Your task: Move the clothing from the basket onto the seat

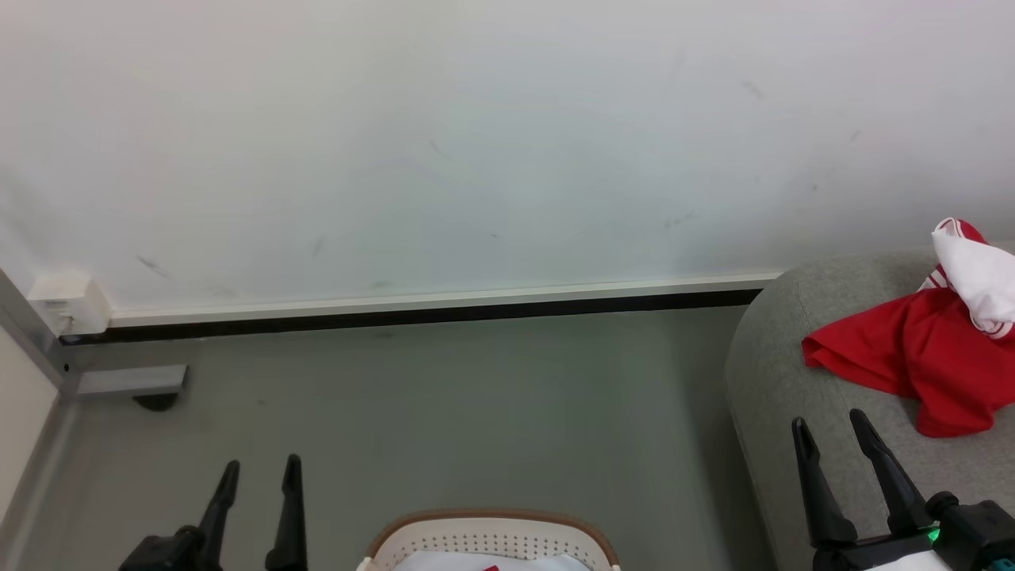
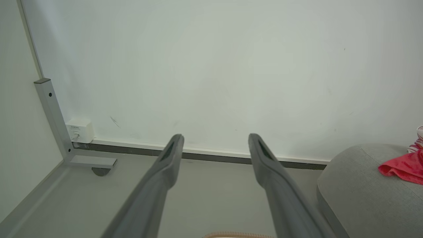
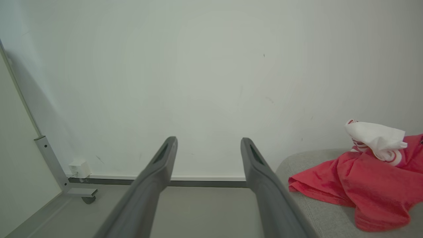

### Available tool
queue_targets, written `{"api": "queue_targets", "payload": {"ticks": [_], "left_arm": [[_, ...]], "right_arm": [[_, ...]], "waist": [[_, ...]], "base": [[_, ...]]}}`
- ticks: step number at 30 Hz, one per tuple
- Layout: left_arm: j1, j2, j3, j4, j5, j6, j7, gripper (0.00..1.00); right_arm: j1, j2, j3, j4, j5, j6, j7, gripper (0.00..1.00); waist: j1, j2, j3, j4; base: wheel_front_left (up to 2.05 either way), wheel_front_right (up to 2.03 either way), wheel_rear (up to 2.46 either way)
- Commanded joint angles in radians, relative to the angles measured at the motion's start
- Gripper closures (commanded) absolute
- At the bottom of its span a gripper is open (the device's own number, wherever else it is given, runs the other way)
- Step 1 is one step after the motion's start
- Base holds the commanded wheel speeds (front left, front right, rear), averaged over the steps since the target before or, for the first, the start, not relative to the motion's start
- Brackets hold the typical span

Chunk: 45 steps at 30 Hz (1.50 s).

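Left tool (image 1: 262, 461), right tool (image 1: 827, 418) apart, empty; clothing (image 1: 896, 349) on seat (image 1: 781, 365) near right tool.

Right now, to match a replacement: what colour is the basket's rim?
Brown; the basket rim shows best in head view.

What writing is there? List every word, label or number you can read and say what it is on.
Small white box at the foot of the wall: a tiny dark marking on its face, too small to read.
Red clothing, basket, seat: no writing on any of them.
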Motion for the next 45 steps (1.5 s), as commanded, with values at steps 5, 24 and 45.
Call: {"api": "queue_targets", "payload": {"ticks": [5, 24, 45], "left_arm": [[-0.023, 0.002, -0.007, 0.008, 0.007, -0.008, 0.0, 0.0], [-0.261, 0.068, -0.18, 0.284, 0.035, -0.024, 0.01, 0.0], [-0.622, 0.221, -0.591, 0.865, -0.079, -0.023, 0.168, 0.0]], "right_arm": [[-0.023, 0.002, 0.0, -0.009, -0.006, -0.002, -0.003, 0.0], [-0.193, 0.046, -0.005, -0.076, -0.008, -0.002, -0.002, 0.0], [-0.371, 0.101, -0.01, -0.177, 0.004, -0.002, -0.002, 0.0]], "waist": [[0.0001, -0.0001, 0.026, -0.025], [0.0001, -0.0001, 0.298, -0.165], [0.0001, -0.0001, 0.661, -0.332]], "base": [[0.0, 0.0, 0.0], [0.0, 0.0, 0.0], [0.0, 0.0, 0.0]]}}
